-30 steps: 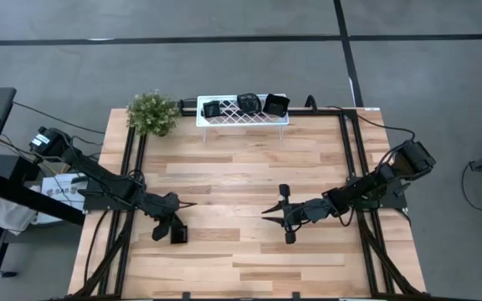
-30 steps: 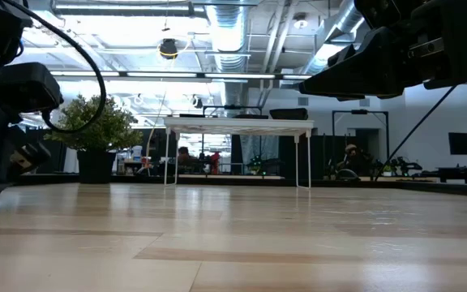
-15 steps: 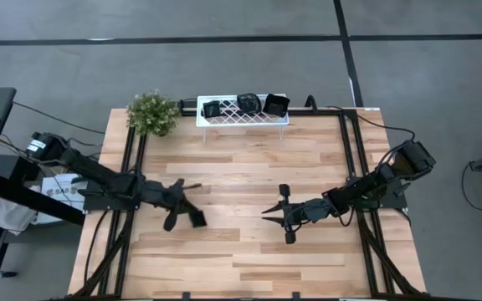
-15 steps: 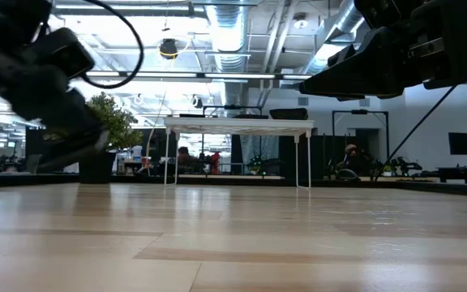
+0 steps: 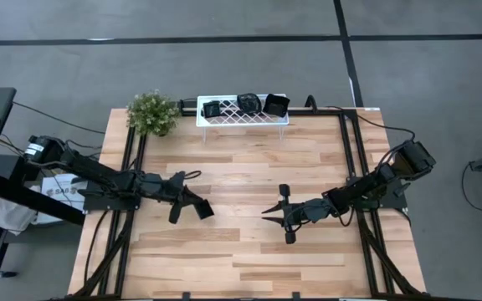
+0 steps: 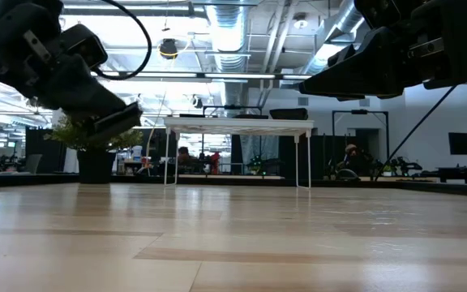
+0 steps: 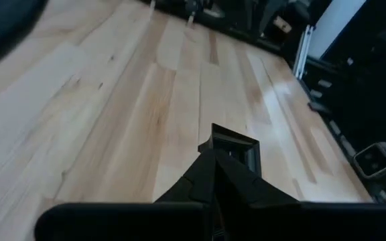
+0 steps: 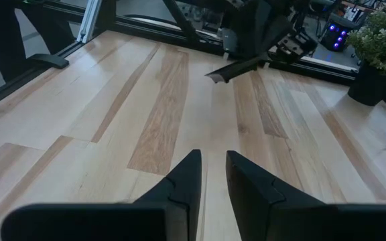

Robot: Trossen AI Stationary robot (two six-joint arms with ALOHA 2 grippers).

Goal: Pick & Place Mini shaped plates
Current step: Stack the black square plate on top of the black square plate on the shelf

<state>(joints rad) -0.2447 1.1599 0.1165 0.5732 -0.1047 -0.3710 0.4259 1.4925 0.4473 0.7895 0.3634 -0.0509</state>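
My left gripper [image 5: 191, 205] hovers over the table's left-middle, shut on one small square glossy black plate [image 5: 202, 210]. The left wrist view shows that plate [image 7: 238, 146] just past the fingertips. It also shows far off in the right wrist view [image 8: 236, 67] and high up in the low view [image 6: 113, 122]. Three more black plates [image 5: 247, 104] sit on top of the white lattice rack [image 5: 243, 119] at the far edge. My right gripper [image 5: 266, 209] waits above the right-middle of the table, narrowly open [image 8: 212, 175] and holding nothing. My left gripper pinches the square plate between its two fingers at the plate's near rim [image 7: 214, 143]. The rest of the plate sticks out beyond the fingertips. The fingers come from the table's left, slanting down. The plate is lifted clear of the table and tilted.
A potted plant [image 5: 153, 113] stands at the far left corner beside the rack. Black rails [image 5: 128, 167] run along the left and right sides of the wooden table [image 5: 241, 167]. Bare wood lies between the two grippers and the rack.
My left gripper has risen from the table near its near-left part, moving toward the right and far edge. It has carried the square plate up with it. The plate was down at the table a second ago and now hangs clear.
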